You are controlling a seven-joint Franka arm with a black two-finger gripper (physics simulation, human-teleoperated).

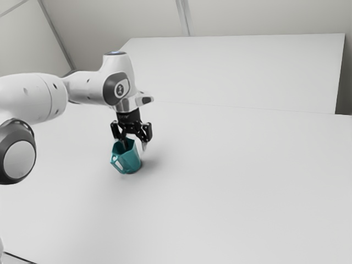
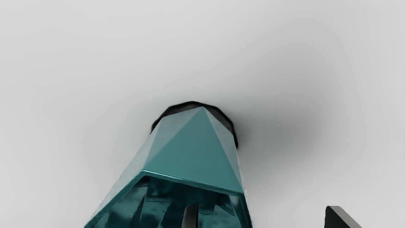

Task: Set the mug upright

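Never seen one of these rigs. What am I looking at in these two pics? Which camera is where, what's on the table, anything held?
It's a simulated robot: one white, jointed arm ending in black two-finger jaws, working over a pale table.

The exterior view is from a camera beside the arm, which reaches in from that view's left. The wrist view is from a camera on the arm's hand, looking past the fingertips.

On the table is one teal mug, tilted, its mouth up toward the jaws. The task is to set it upright.

Nothing is gripped: the jaws stand wide apart, one reaching into the mug's mouth, the other outside, clear of its wall.
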